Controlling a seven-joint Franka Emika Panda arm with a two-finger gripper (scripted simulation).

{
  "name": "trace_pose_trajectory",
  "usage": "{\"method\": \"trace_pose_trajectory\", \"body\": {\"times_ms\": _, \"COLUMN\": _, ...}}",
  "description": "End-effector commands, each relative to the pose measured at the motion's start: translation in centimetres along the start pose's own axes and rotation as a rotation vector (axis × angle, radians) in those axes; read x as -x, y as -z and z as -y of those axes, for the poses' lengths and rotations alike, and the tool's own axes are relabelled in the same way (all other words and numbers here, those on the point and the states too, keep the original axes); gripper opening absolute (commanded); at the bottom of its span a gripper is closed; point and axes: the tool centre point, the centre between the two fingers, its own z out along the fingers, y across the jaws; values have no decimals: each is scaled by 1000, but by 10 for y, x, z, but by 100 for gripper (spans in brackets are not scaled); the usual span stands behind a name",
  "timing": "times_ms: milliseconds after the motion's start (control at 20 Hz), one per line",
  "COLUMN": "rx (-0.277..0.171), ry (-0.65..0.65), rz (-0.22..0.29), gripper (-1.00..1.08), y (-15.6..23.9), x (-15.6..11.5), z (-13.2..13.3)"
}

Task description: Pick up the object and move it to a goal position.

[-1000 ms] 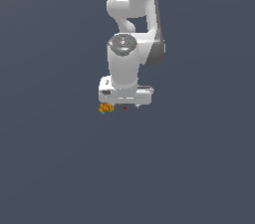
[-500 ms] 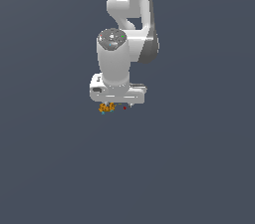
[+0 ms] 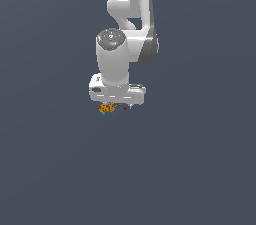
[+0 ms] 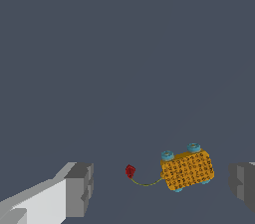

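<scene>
The object (image 4: 187,170) is a small orange-yellow block speckled with dark spots, with teal knobs at its edges. A thin cord runs from it to a tiny red bead (image 4: 130,170). My gripper (image 4: 160,184) is open. The object lies in the gap between the fingers (image 4: 79,188), closer to the other finger, and touches neither. In the exterior view the object (image 3: 107,107) sits just under the white hand, toward the exterior view's left end of it. The gripper (image 3: 117,103) hovers right above it, its fingertips mostly hidden by the hand.
A flat dark grey floor (image 3: 60,169) surrounds the object on all sides. The red bead (image 3: 125,108) lies on the exterior view's right of the object. The white arm (image 3: 125,19) rises behind the hand.
The hand has shifted toward the exterior view's left, now standing over the object. The object and red bead have not moved.
</scene>
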Motion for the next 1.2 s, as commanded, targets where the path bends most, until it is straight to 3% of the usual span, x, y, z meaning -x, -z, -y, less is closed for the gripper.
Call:
{"method": "trace_pose_trajectory", "body": {"times_ms": 0, "rx": -1, "ry": -21, "rz": 0, "gripper": 100, "y": -2, "x": 1, "z": -1}}
{"method": "trace_pose_trajectory", "body": {"times_ms": 500, "rx": -9, "ry": -201, "rz": 1, "gripper": 100, "y": -20, "x": 11, "z": -6}}
{"method": "trace_pose_trajectory", "body": {"times_ms": 1150, "rx": -18, "ry": -600, "rz": 1, "gripper": 100, "y": -55, "x": 36, "z": -20}}
